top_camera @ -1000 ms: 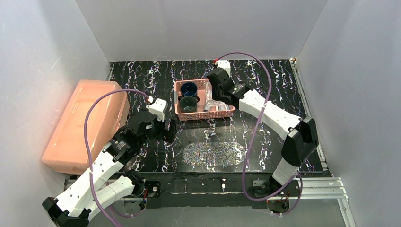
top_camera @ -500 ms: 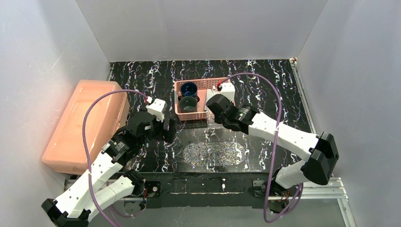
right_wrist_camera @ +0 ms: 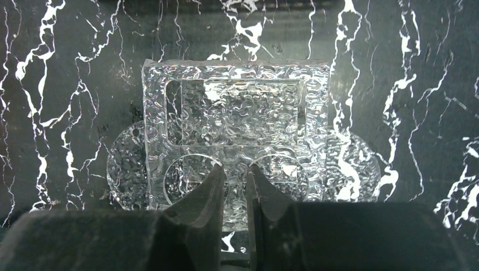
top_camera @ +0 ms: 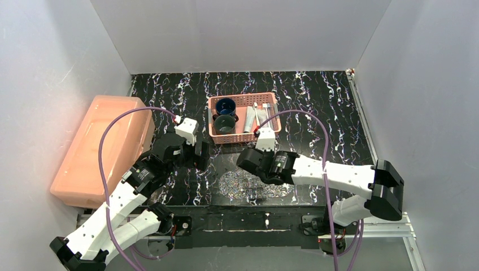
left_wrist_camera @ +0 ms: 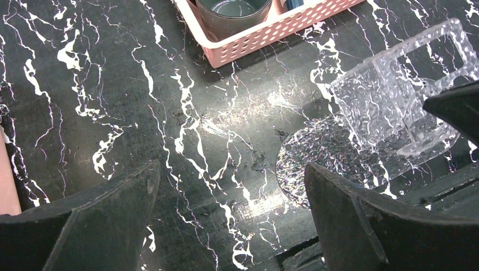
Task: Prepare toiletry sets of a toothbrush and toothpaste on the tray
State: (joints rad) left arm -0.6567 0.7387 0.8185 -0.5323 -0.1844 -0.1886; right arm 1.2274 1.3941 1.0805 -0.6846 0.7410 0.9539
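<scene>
Black marbled bench (top_camera: pixel 316 113), salmon box (top_camera: pixel 96 149) at its left edge. Pink basket (top_camera: pixel 243 137) sat mid-bench with two dark cups (top_camera: pixel 225 115) in its left part and tubes to their right. Glittery tray (top_camera: pixel 231 185) lay on the bench in front of the basket. Right end effector (right_wrist_camera: pixel 234 192) was clenched on the lower edge of a clear holder (right_wrist_camera: pixel 237 107), upright over the tray. Left end effector (top_camera: pixel 197 155) was released wide above bare bench, left of the tray. Thin white stick among the tubes was probably the toothbrush (top_camera: pixel 256 114), too small to confirm.
</scene>
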